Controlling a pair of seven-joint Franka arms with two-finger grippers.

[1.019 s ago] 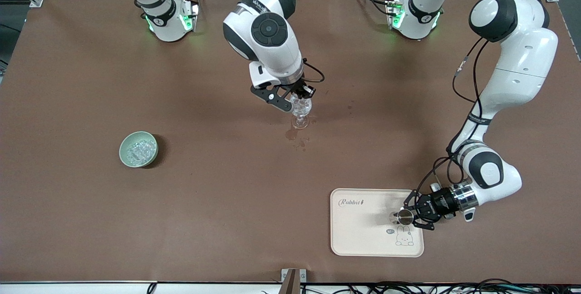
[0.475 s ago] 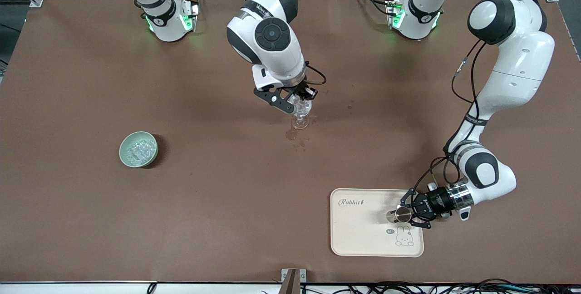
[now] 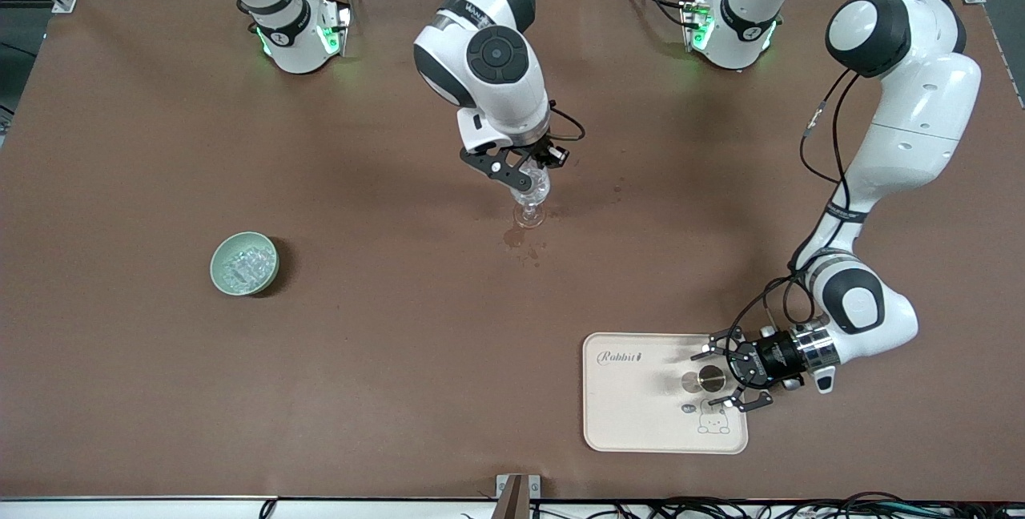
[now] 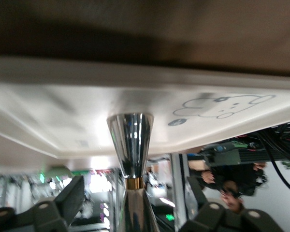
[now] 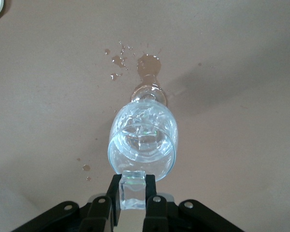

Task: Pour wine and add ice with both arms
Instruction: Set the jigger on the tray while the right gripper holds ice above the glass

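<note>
1. A wide brown surface (image 3: 384,359) fills the front view, with both arm bases standing along its top edge and cables trailing along the bottom edge.
2. The right arm (image 3: 488,70) reaches down from the upper left of the frame to the upper middle, where its end effector (image 3: 535,169) hangs over a clear stemmed glass (image 3: 529,200).
3. In the right wrist view that end effector (image 5: 133,195) is pressed together on a clear cube of ice (image 5: 133,189), held just above the rim of the glass (image 5: 142,140).
4. More ice glints inside the glass, and wet brown splashes (image 3: 520,240) stain the surface around its foot.
5. The rest of the ice (image 3: 243,264) sits in a pale green bowl (image 3: 244,263) at the middle left of the frame, toward the right arm's end and well apart from the glass.
6. The left arm (image 3: 905,118) bends down the right side of the frame to the lower right.
7. Its end effector (image 3: 715,379) is spread wide on either side of a small shiny metal cup (image 3: 710,379), with gaps showing on both sides.
8. That cup stands upright on a cream tray (image 3: 633,415) printed with a rabbit (image 3: 713,421).
9. The left wrist view shows the cup (image 4: 130,147) between the parted fingers (image 4: 70,198), neither touching it.
</note>
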